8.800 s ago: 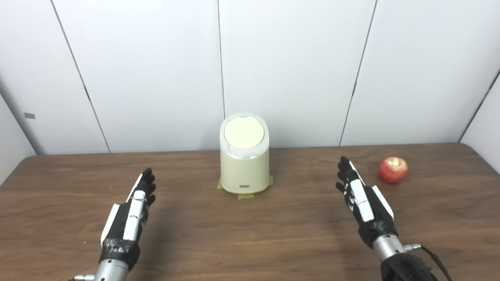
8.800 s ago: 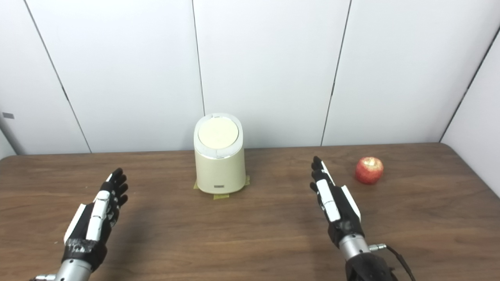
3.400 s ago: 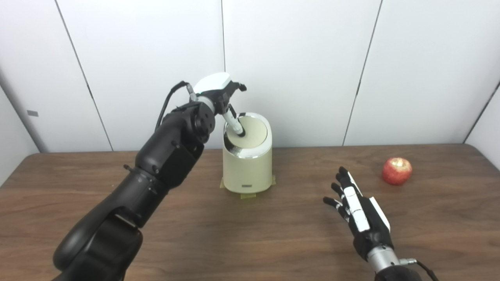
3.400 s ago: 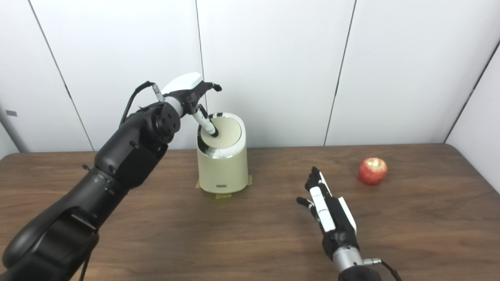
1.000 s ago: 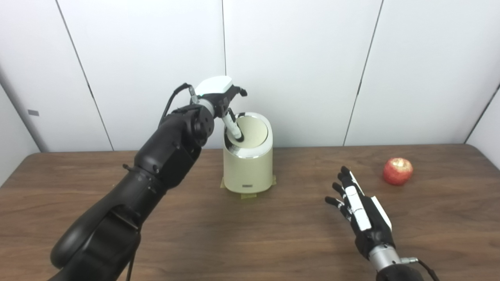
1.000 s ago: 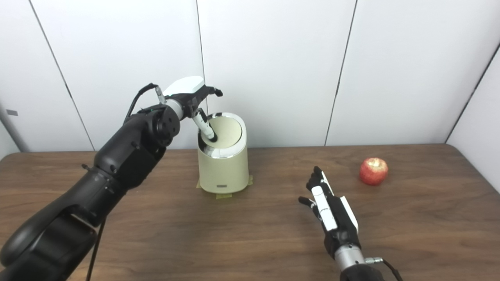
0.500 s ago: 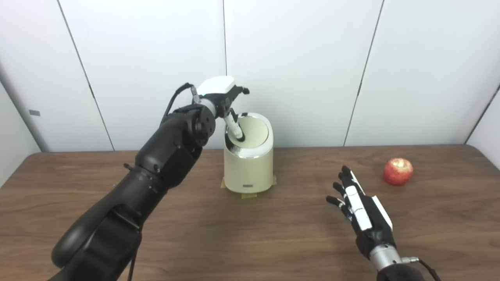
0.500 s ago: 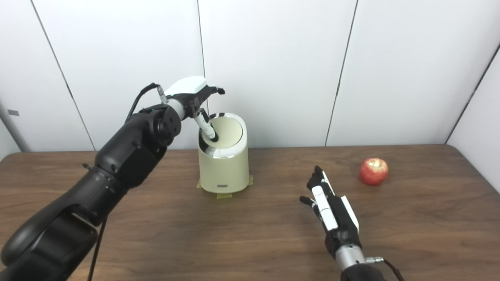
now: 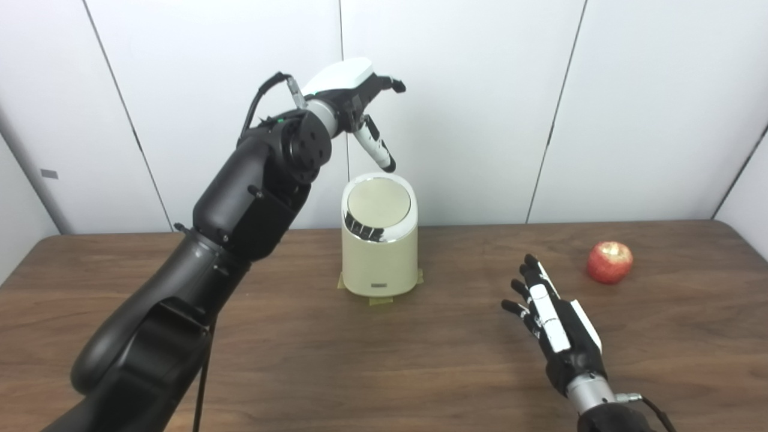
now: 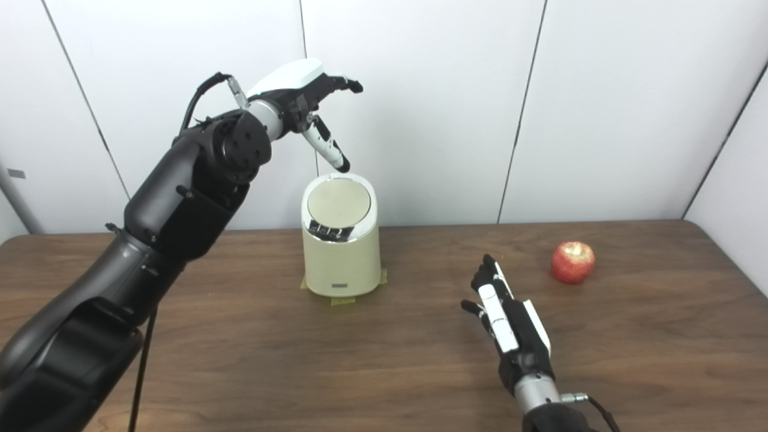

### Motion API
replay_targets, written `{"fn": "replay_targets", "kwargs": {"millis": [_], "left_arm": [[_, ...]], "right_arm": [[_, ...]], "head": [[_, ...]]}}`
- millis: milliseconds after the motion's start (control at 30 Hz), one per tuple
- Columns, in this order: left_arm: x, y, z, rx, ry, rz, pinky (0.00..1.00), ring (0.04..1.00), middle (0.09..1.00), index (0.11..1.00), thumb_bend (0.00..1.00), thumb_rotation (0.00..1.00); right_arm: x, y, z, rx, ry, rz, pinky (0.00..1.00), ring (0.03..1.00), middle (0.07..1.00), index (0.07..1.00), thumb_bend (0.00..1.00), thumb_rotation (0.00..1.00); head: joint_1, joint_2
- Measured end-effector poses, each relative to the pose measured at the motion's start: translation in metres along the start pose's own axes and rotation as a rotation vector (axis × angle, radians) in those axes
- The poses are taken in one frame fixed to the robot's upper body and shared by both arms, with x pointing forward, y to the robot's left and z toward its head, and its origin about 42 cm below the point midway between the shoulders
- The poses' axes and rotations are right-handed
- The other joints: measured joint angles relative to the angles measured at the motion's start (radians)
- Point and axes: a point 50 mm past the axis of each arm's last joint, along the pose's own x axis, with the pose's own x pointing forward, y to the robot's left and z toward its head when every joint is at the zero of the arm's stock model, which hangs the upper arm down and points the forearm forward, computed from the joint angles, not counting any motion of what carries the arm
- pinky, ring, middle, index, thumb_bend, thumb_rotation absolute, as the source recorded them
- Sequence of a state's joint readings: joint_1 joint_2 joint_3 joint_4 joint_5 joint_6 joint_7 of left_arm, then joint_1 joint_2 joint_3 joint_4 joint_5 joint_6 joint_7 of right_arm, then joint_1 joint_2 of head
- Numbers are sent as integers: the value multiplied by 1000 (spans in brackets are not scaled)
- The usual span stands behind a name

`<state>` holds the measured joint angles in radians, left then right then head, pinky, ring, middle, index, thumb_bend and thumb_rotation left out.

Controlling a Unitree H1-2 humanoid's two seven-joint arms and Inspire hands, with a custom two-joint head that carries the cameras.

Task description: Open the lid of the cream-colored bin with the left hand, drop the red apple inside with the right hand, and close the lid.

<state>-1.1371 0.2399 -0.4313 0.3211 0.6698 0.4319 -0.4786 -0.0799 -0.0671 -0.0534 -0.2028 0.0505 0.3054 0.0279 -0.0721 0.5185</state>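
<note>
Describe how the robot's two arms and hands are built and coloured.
Both arms are bulky matte black shells with round joint housings. Each robot hand has black fingers with white plates on its back and along the fingers, on a silver metal wrist. The left hand has a black cable looping at the wrist; the right hand has a small connector and cable.

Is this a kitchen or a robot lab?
Probably a robot test lab. Plain white wall panels surround a wooden table that holds only a bin taped in place and an apple, with two robot arms working.
</note>
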Motion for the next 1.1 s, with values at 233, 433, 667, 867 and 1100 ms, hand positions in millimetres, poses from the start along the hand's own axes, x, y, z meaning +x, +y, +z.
{"fn": "replay_targets", "kwargs": {"millis": [233, 433, 667, 867, 1100], "left_arm": [[1, -4, -1, 5, 12, -16, 787, 919, 932, 885, 860, 0], [8, -18, -11, 45, 51, -47, 761, 881, 900, 889, 860, 0], [17, -47, -26, 107, 93, -92, 780, 896, 914, 895, 862, 0], [24, -67, -35, 149, 89, -91, 815, 888, 898, 881, 888, 0], [29, -77, -38, 155, 74, -67, 827, 887, 882, 878, 884, 0]], "right_arm": [[-1, 1, 2, -2, -7, 5, 820, 946, 992, 1000, 568, 863], [-2, 3, 6, -27, -13, 11, 815, 943, 986, 1000, 550, 847], [-2, 5, 8, -39, -6, 11, 816, 939, 980, 1000, 544, 838], [-4, 8, 11, -42, -9, 8, 816, 940, 981, 1000, 538, 828], [-5, 14, 13, -61, -14, 16, 801, 943, 977, 1000, 537, 842]], "head": [[-2, 9], [-11, 14], [-20, 18], [-25, 18], [-28, 20]]}}
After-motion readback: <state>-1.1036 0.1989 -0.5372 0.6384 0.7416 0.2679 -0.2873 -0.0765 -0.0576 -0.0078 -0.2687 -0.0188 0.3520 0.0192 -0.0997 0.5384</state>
